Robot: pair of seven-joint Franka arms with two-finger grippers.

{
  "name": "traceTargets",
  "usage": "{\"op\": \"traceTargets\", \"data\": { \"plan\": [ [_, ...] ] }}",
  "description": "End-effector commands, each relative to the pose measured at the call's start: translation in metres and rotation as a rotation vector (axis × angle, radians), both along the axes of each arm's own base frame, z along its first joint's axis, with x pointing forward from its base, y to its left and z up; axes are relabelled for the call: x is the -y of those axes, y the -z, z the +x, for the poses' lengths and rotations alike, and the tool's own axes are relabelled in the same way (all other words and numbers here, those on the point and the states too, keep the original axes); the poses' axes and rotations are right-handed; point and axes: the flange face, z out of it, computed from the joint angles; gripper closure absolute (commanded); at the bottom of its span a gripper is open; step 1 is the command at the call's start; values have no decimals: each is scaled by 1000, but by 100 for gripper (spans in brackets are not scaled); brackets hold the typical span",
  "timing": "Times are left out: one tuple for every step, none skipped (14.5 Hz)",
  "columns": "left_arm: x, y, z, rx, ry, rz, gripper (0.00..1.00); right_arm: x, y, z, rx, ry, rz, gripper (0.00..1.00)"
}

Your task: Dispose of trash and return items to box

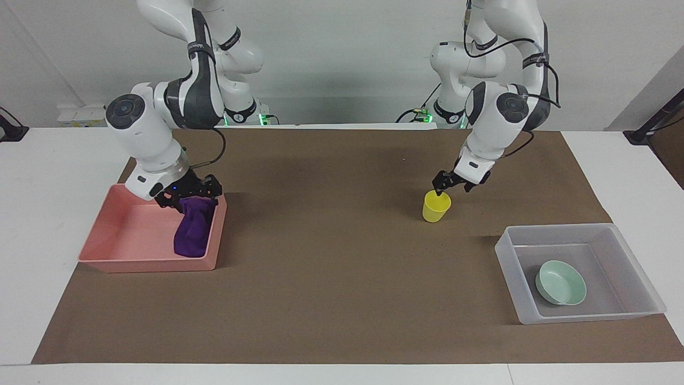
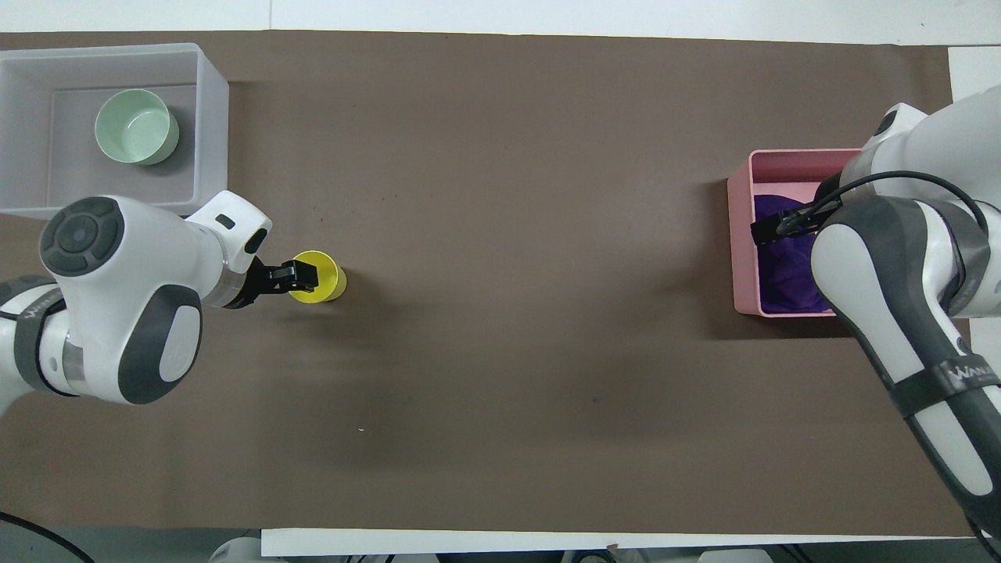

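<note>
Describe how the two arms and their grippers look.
Both arms are glossy white with rounded joints, dark grey panels and round caps. A thin black cable loops along each wrist. The left gripper and right gripper are small and black. Green lights glow at both bases.
</note>
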Motion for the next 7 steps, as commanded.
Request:
{"op": "traceTargets", "data": {
  "plan": [
    [-9,7,-10,43,-25,-13,100,1,-36,0,-14,-2,-14,1],
    [-9,8,-9,43,-23,-13,100,1,-54,1,-28,-6,-23,1],
    [-10,8,-9,42,-25,-13,100,5,-72,0,-46,-5,-34,1],
    [-11,6,-7,50,-27,-15,100,5,-85,-3,-66,-8,-38,1],
    [-11,5,-4,55,-27,-17,100,5,-93,-6,-75,-7,-40,1],
    [-12,1,5,57,-38,-19,100,10,-101,-12,-80,1,-40,1],
    [-9,-13,21,69,-51,-25,100,10,-106,-16,-86,1,-41,1]
  ]
}}
